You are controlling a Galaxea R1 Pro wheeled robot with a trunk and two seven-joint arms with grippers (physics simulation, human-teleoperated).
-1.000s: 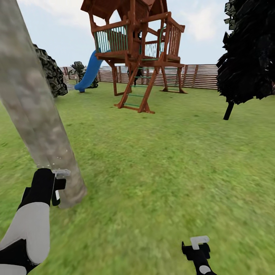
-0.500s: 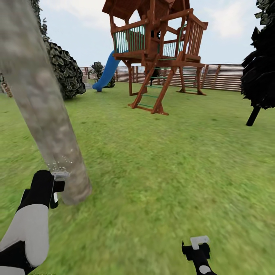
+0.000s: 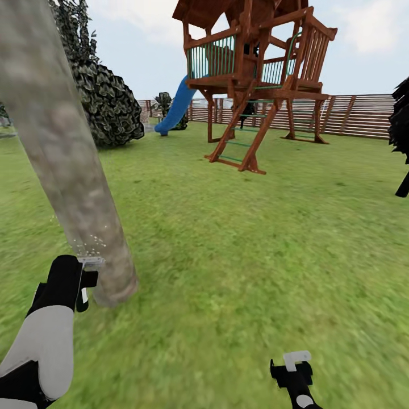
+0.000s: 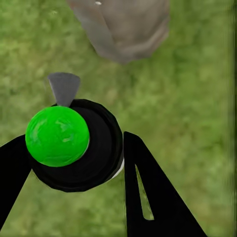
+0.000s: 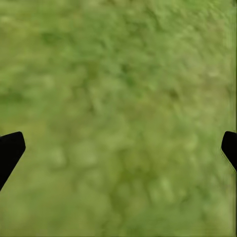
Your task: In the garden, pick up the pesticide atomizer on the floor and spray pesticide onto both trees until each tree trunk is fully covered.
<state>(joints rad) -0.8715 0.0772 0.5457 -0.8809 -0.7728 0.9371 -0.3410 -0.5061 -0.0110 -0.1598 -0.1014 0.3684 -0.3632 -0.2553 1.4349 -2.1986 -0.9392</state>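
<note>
atomizer: held in left gripper [image 4: 74,163], black fingers [image 4: 153,197] clamped either side of the pesticide atomizer [image 4: 74,145]; green cap and grey nozzle aim at the trunk base.
trunk: tree trunk [image 3: 62,170] leans from 11 o'clock down to 8 o'clock in head view, just beyond the left gripper [image 3: 85,278].
pesticide: white specks [image 3: 91,245] on the bark low down, right above the nozzle; the bark higher up looks bare.
progress: pickup done, spraying tree 1 started only; most of that trunk plus tree 2 left, my estimate.
right gripper: right gripper [image 3: 292,369] at 5 o'clock, jaws wide, nothing in them, over lawn [image 5: 118,118].
view gap: wrist view gives the green cap and the grip; head view gives the specks, play tower [image 3: 255,74] at 1 o'clock, fence [image 3: 352,116].
</note>
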